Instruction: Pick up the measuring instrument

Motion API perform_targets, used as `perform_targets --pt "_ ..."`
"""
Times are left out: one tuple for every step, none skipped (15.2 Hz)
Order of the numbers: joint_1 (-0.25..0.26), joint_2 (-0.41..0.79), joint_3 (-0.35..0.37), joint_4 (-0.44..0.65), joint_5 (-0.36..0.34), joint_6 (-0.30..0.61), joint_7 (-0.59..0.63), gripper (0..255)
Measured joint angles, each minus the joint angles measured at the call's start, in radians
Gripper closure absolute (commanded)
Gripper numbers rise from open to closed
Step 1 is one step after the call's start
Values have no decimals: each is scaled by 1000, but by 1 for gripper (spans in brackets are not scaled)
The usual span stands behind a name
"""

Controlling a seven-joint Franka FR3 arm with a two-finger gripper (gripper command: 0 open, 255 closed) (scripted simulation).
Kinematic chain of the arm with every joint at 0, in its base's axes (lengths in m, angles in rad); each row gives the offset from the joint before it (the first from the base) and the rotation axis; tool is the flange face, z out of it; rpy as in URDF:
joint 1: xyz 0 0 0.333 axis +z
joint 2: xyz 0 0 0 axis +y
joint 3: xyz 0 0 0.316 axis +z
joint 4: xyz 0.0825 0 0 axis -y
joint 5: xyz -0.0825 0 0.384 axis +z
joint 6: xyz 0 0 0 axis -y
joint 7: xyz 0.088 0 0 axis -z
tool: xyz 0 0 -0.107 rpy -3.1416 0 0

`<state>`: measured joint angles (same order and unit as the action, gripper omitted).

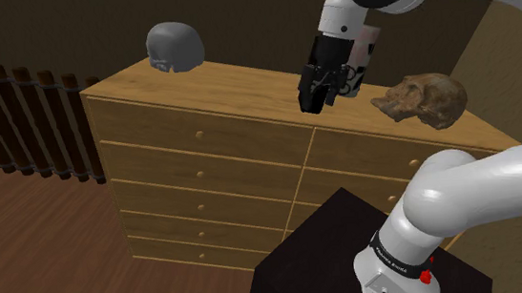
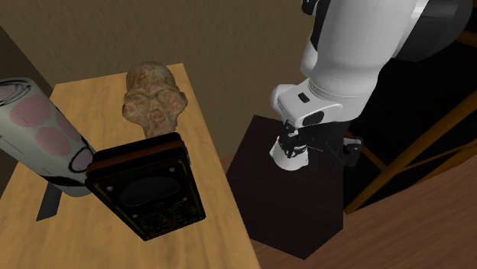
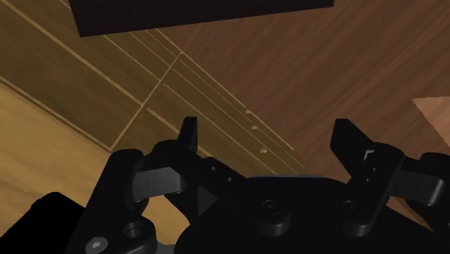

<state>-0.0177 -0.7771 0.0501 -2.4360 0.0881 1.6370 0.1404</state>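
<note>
As the white arm (image 1: 502,189) reaches over the wooden dresser (image 1: 245,86), three things crowd one end of its top: a brown skull (image 2: 155,95), a white cylinder with pink patches (image 2: 42,134) and the measuring instrument (image 2: 149,191). The instrument is a black slab with a brown rim. It sits tilted near the dresser's front edge, just at the cylinder's end, though whether the two touch cannot be told.

The black tool (image 1: 310,100) hangs above that front edge, its fingers spread wide and holding nothing. The wrist view looks past them at drawer fronts and floor, which suggests the tool is not yet lined up on the slab.

The gravest risk is a fall, since a glancing finger could shove the tilted instrument over the nearby edge. The slab also looks broad, so a grip across its face may not fit, and one on its slanted sides could slip. A bumped cylinder might roll. Least likely, a descending finger could clip the skull.
</note>
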Motion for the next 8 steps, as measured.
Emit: perform_targets --pt "0 0 0 0 0 0 0 0" --pt "-9 13 -2 11 0 5 12 0" --pt "-22 41 -4 42 0 8 33 0" --pt "-37 65 -5 65 2 16 59 0" --pt "-53 88 -6 93 3 17 88 0" --pt "-67 105 -5 115 6 20 120 0" --pt "-86 130 -12 143 4 25 144 0" --pt "-102 150 -17 165 3 30 171 0"
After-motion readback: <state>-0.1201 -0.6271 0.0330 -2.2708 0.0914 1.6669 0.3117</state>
